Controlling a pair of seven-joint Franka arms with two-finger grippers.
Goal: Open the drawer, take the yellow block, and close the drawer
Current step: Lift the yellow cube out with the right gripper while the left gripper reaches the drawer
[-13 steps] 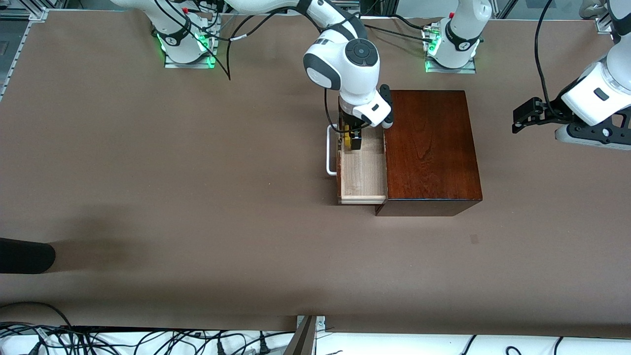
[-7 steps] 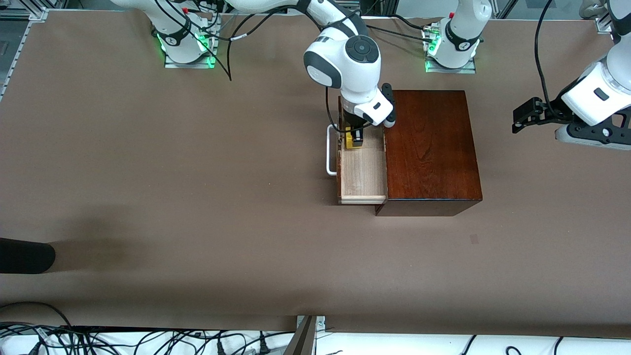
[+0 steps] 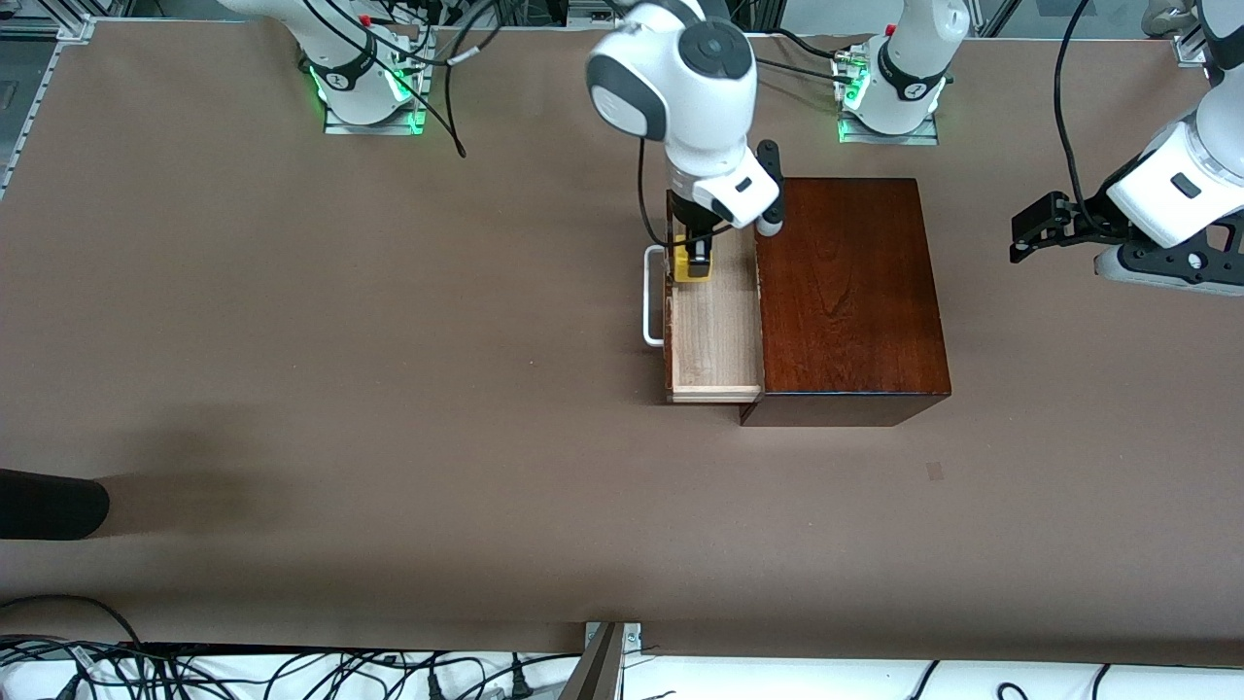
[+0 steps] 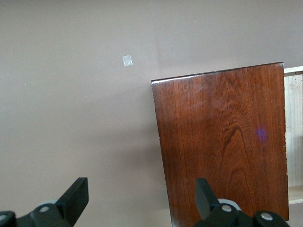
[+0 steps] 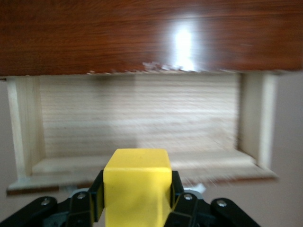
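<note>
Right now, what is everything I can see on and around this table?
wooden box: one, glossy reddish-brown, on the table toward the left arm's end.
drawer: one, pale wood tray with white handle, pulled open toward the right arm's end.
yellow block: one, bright yellow, gripped over the open drawer.
table: one, brown.
cables: several, black, along the table edge nearest the front camera.
right pincer: one, black fingers, shut on the yellow block over the drawer.
left pincer: one, black, open, waiting beside the wooden box at the left arm's end.
</note>
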